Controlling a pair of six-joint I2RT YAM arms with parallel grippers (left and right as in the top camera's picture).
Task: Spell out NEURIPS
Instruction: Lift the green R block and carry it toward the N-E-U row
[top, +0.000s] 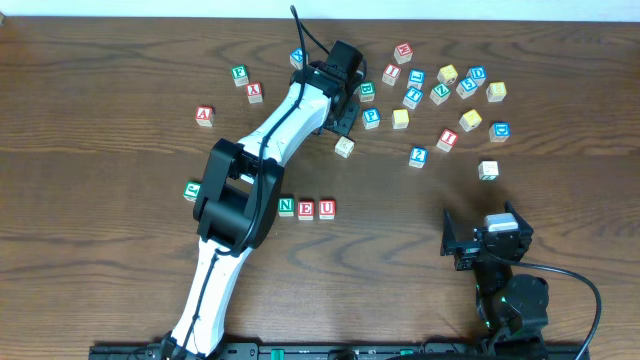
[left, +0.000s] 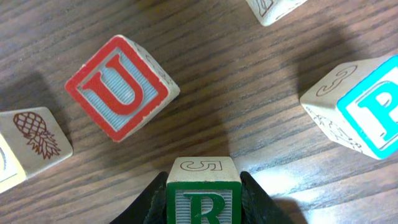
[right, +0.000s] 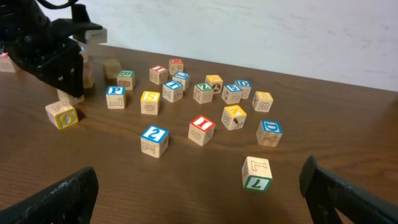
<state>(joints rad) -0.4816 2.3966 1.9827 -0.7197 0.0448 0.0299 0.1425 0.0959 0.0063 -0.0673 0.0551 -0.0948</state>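
My left gripper (top: 340, 104) is reached out to the back middle of the table and is shut on a green R cube (left: 203, 198), a black finger (left: 256, 200) pressed against each side. Beyond it on the wood lie a red U cube (left: 121, 87) and, to the right, a blue P cube (left: 367, 109) (top: 371, 117). Green N (top: 286, 207), red E (top: 306, 209) and red U (top: 327, 208) stand in a row at the table's middle. A red I cube (top: 448, 138) (right: 201, 129) lies among the loose cubes. My right gripper (top: 485, 244) (right: 202, 196) rests open and empty near the front right.
Several loose cubes (top: 445, 90) crowd the back right, a yellow one (top: 400, 118) next to the P. A green 7 cube (right: 257, 174) (top: 488, 170) sits just ahead of my right gripper. A red A cube, a red X cube and a green cube (top: 239, 73) lie back left; another green cube (top: 192, 189) sits by the left arm's elbow.
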